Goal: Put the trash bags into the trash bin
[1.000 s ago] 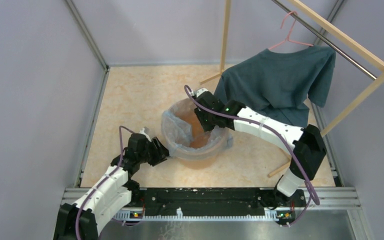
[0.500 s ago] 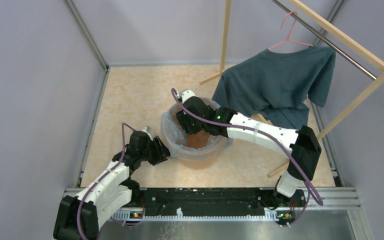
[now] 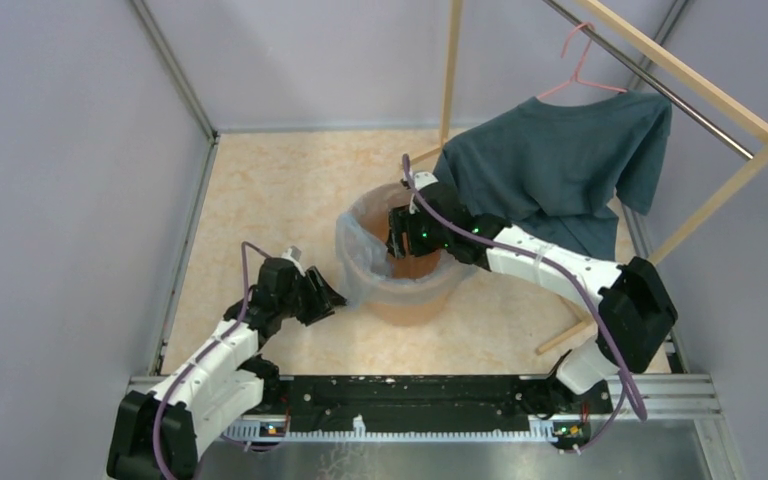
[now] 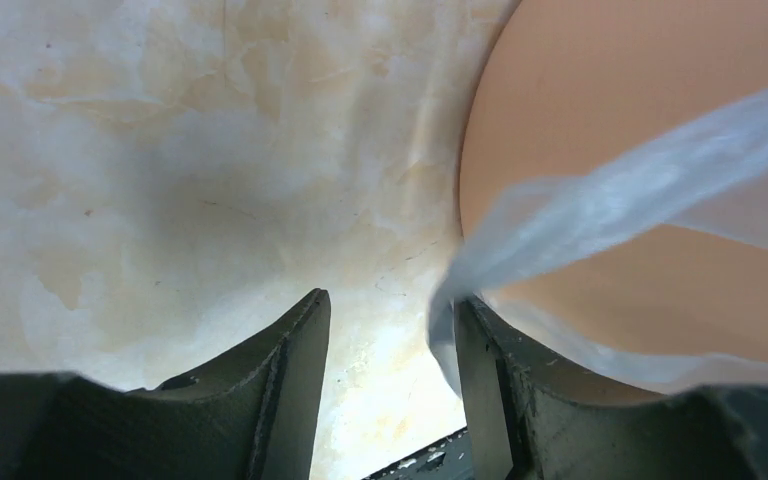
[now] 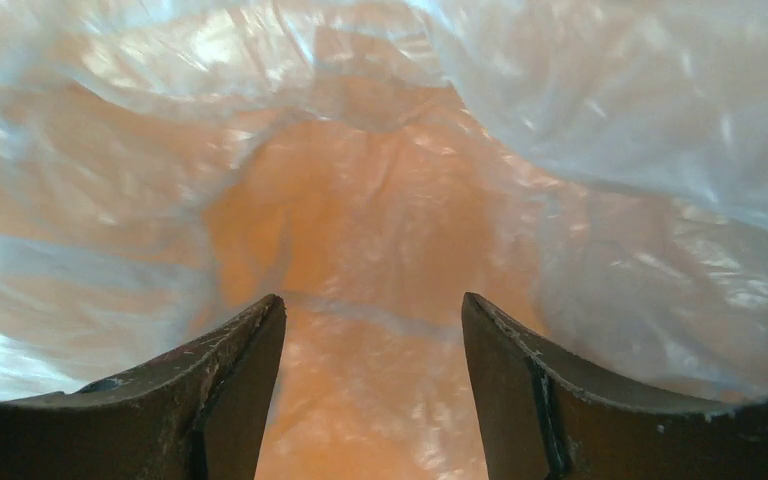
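Observation:
The orange trash bin (image 3: 410, 298) stands mid-floor. The pale blue trash bag (image 3: 353, 255) lines it and hangs over its left rim. My right gripper (image 3: 397, 243) is down inside the bin, open and empty. In the right wrist view, wrinkly bag film (image 5: 610, 120) lies on the orange wall (image 5: 380, 200) ahead of that gripper (image 5: 372, 310). My left gripper (image 3: 332, 298) is low on the floor by the bin's left side. In the left wrist view it (image 4: 390, 330) is open. A strip of bag (image 4: 600, 195) runs from the bin (image 4: 640, 80) down onto its right fingertip (image 4: 475, 340), with nothing clamped.
A dark teal T-shirt (image 3: 560, 165) hangs on a pink hanger (image 3: 585, 70) from a wooden rack (image 3: 690, 75) just behind and right of the bin. A rack post (image 3: 450, 70) stands behind the bin. Grey walls enclose the floor; a metal rail (image 3: 420, 385) runs along the near edge.
My right gripper swung to the bin's left side, then back toward its right and far side, staying inside. The bin shifted slightly right. My left gripper stayed by the bin's left side.

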